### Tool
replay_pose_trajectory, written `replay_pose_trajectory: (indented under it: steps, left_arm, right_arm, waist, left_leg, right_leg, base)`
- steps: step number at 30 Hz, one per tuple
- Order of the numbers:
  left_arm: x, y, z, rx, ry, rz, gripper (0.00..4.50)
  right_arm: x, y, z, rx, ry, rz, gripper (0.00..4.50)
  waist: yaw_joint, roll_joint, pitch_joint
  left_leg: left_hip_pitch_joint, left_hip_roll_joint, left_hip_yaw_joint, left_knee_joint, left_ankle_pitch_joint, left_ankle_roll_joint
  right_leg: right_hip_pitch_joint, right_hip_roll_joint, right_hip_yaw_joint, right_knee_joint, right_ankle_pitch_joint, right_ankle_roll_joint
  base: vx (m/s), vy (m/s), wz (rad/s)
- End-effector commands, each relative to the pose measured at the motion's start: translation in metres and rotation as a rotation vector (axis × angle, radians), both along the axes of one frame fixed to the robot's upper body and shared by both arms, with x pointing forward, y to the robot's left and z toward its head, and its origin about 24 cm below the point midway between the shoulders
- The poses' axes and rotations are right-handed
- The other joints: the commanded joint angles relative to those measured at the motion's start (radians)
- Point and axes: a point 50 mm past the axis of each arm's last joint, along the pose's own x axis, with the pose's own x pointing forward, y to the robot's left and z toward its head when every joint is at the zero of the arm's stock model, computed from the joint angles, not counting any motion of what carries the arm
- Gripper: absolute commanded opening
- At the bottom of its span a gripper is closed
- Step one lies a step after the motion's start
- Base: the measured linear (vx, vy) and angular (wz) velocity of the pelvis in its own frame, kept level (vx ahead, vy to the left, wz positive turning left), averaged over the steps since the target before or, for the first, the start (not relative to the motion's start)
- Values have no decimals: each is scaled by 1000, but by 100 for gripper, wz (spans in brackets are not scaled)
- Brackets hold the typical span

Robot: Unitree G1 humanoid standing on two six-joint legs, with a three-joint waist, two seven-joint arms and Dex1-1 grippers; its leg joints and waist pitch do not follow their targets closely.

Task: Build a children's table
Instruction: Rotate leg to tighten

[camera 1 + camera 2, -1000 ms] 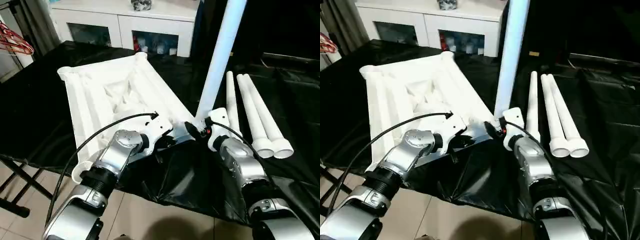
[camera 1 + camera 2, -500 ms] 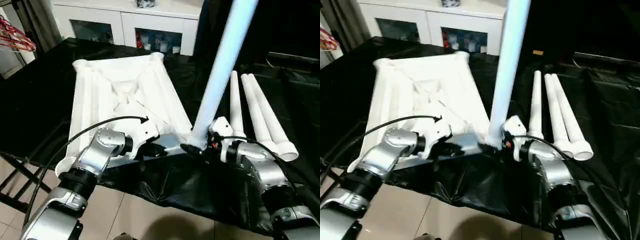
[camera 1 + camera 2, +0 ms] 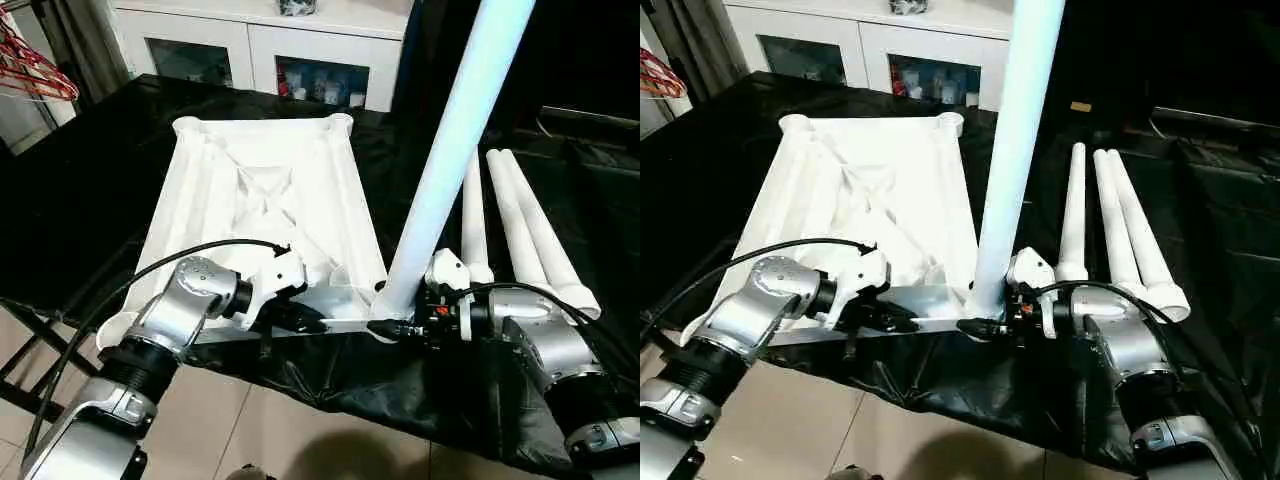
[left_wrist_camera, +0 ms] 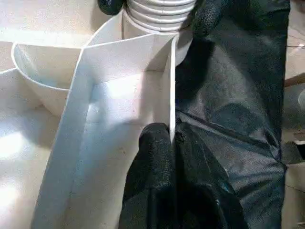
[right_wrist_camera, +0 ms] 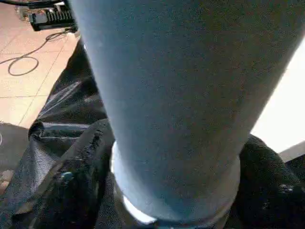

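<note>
Left gripper (image 4: 172, 143): black fingers pinched tight on the thin near edge wall of the table top (image 3: 265, 205), close to its near right corner. Right gripper (image 3: 392, 322): fingers spread around the base of an upright leg (image 3: 455, 140), one black finger showing on each side of the tube in the right wrist view, clasping it just above its ribbed foot. Upright leg: white tapered tube, standing steeply with a slight lean, its ribbed lower end seated at the round corner socket (image 4: 159, 12) at the near right corner of the top. Table top: white plastic, rectangular, lying upside down with ribbed underside facing up, near edge at the front lip of the black-covered work surface (image 3: 90, 190); two far corner sockets open upward. Three spare legs (image 3: 525, 230): white tapered tubes lying side by side on the black cover, just to the right of the upright leg, wide ends toward the robot. White glass-door cabinet (image 3: 260, 55): behind the work surface. Red wire hangers (image 3: 30, 75): at far left.
</note>
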Motion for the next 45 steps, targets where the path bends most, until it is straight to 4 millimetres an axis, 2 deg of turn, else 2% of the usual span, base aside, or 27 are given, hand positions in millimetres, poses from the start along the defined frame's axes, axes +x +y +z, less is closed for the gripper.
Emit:
replay_pose_trajectory:
  steps: [1, 3, 6, 10, 11, 12, 13, 14, 16, 17, 18, 19, 21, 23, 25, 28, 30, 31, 33, 35, 37, 38, 39, 40, 42, 45]
  left_arm:
    - [-2, -9, 2, -16, -12, -42, 0]
    - [1, -13, 1, -27, -28, -6, 0]
    - [5, -18, 1, -43, -54, 43, 0]
    - [16, -33, 2, -77, -108, 186, 0]
    - [18, -35, 2, -79, -115, 208, 0]
    - [20, -40, 2, -79, -126, 244, 0]
    - [23, -47, 2, -71, -139, 288, 0]
    - [27, -54, 1, -61, -155, 350, 0]
    - [28, -56, 1, -59, -157, 371, 0]
    - [32, -63, 1, -59, -166, 430, 0]
    - [34, -67, 1, -57, -173, 451, 0]
    - [35, -69, 1, -55, -181, 469, 0]
    - [36, -74, 0, -48, -195, 483, 0]
    - [36, -80, 0, -46, -203, 481, 0]
    - [33, -84, 0, -55, -199, 456, 0]
    - [29, -83, -1, -57, -193, 403, 0]
    - [27, -80, -1, -61, -204, 368, 0]
    - [26, -77, -2, -65, -207, 350, 0]
    - [23, -71, -2, -76, -198, 305, 0]
    - [20, -66, -2, -86, -184, 259, 0]
    - [16, -60, -1, -95, -169, 206, 0]
    - [15, -60, -1, -96, -167, 200, 0]
    - [12, -54, -1, -96, -157, 158, 0]
    - [12, -54, -1, -96, -157, 158, 0]
    - [9, -43, -1, -91, -141, 107, 0]
    - [6, -38, 0, -92, -120, 65, 0]
  right_arm:
    - [-7, 7, -9, -11, 43, 35, 317]
    - [-7, 11, -12, -7, 35, 9, 288]
    - [-5, 14, -16, 0, 30, -50, 284]
    - [7, 23, -28, -28, 0, -270, 275]
    - [10, 24, -29, -34, -7, -315, 275]
    - [14, 27, -33, -41, -9, -400, 274]
    - [20, 32, -37, -39, 0, -507, 274]
    - [26, 37, -41, -37, 17, -637, 274]
    - [28, 39, -42, -38, 23, -689, 274]
    - [34, 43, -44, -20, 43, -800, 274]
    - [36, 46, -44, -12, 44, -832, 274]
    - [37, 49, -44, -7, 41, -857, 274]
    - [39, 55, -42, -1, 28, -869, 274]
    - [40, 64, -40, 28, 26, -848, 329]
    - [40, 71, -37, 55, 23, -818, 346]
    - [39, 73, -35, 83, 24, -764, 371]
    - [41, 66, -32, 60, -4, -745, 390]
    - [41, 61, -31, 48, -17, -731, 390]
    - [41, 50, -27, 25, -49, -671, 390]
    - [39, 41, -24, 18, -62, -609, 390]
    - [36, 32, -21, 17, -70, -528, 390]
    - [35, 31, -21, 17, -71, -519, 390]
    - [32, 25, -18, 8, -78, -464, 390]
    - [32, 25, -18, 8, -78, -464, 390]
    - [25, 12, -14, 11, -63, -360, 390]
    - [19, 6, -11, 16, -51, -287, 390]
  waist:
    - [-1, -7, -55]
    - [1, -9, -54]
    - [-1, -9, -52]
    - [-13, -10, -42]
    - [-17, -12, -40]
    - [-21, -12, -40]
    - [-22, -12, -41]
    - [-32, -10, -38]
    - [-37, -11, -42]
    - [-35, -7, -43]
    - [-38, -7, -43]
    - [-39, -8, -43]
    - [-35, -8, -47]
    - [-32, -8, -49]
    - [-28, -9, -49]
    - [-27, -8, -48]
    - [-27, -5, -47]
    - [-27, -8, -46]
    - [-27, -6, -47]
    - [-27, -7, -49]
    - [-24, -8, -49]
    - [-22, -8, -52]
    - [-22, -2, -50]
    - [-20, -3, -51]
    - [-18, -5, -53]
    - [-17, -2, -52]
  left_leg:
    - [15, 60, -14, -60, -119, 92]
    - [14, 59, -14, -61, -128, 87]
    - [15, 60, -15, -63, -144, 77]
    - [22, 56, -17, -73, -227, 27]
    - [24, 54, -20, -76, -255, 11]
    - [25, 55, -21, -76, -263, 5]
    - [24, 55, -22, -77, -262, 3]
    - [23, 54, -23, -80, -266, -6]
    - [22, 52, -27, -82, -271, -18]
    - [24, 53, -24, -79, -264, -13]
    - [25, 51, -21, -77, -264, -10]
    - [23, 51, -23, -79, -264, -8]
    - [21, 51, -20, -75, -236, 6]
    - [16, 50, -20, -74, -213, 18]
    - [14, 51, -19, -73, -192, 30]
    - [15, 51, -19, -74, -199, 40]
    - [16, 52, -19, -76, -217, 37]
    - [13, 52, -21, -77, -222, 38]
    - [14, 52, -20, -76, -218, 39]
    - [11, 53, -19, -73, -200, 52]
    - [14, 53, -17, -71, -184, 62]
    - [11, 54, -17, -69, -166, 69]
    - [13, 55, -17, -69, -157, 74]
    - [13, 56, -17, -68, -151, 76]
    - [10, 56, -16, -66, -138, 87]
    - [11, 58, -14, -65, -142, 95]
  right_leg:
    - [42, -87, 41, -59, -2, -263]
    - [42, -88, 42, -61, -21, -260]
    - [40, -89, 42, -64, -54, -254]
    - [33, -92, 45, -84, -217, -227]
    - [33, -94, 46, -90, -294, -206]
    - [32, -96, 48, -94, -333, -191]
    - [32, -96, 48, -94, -336, -186]
    - [28, -93, 49, -95, -343, -185]
    - [31, -93, 45, -95, -363, -173]
    - [28, -94, 48, -97, -337, -173]
    - [24, -92, 51, -97, -322, -177]
    - [27, -91, 49, -96, -311, -180]
    - [30, -92, 50, -92, -248, -185]
    - [34, -92, 48, -89, -214, -187]
    - [35, -90, 48, -85, -168, -194]
    - [36, -92, 47, -85, -168, -199]
    - [34, -91, 47, -88, -197, -197]
    - [36, -92, 47, -90, -211, -192]
    - [38, -91, 47, -90, -202, -191]
    - [40, -92, 48, -86, -165, -198]
    - [39, -90, 48, -84, -144, -206]
    - [42, -92, 47, -79, -115, -215]
    - [39, -88, 46, -77, -89, -225]
    - [41, -88, 46, -75, -76, -229]
    - [45, -85, 43, -69, -28, -240]
    - [42, -85, 42, -66, -15, -254]
  base:
    - [0, 0, 0]
    - [0, 0, 0]
    - [0, 0, 0]
    - [0, 0, 0]
    - [0, 0, 0]
    - [0, 0, 0]
    - [0, 0, 0]
    - [0, 0, 0]
    - [0, 0, 0]
    - [0, 0, 0]
    - [0, 0, 0]
    - [0, 0, 0]
    - [0, 0, 0]
    - [0, 0, 0]
    - [0, 0, 0]
    - [0, 0, 0]
    - [0, 0, 0]
    - [0, 0, 0]
    - [0, 0, 0]
    - [0, 0, 0]
    - [0, 0, 0]
    - [0, 0, 0]
    - [0, 0, 0]
    - [0, 0, 0]
    - [0, 0, 0]
    - [0, 0, 0]
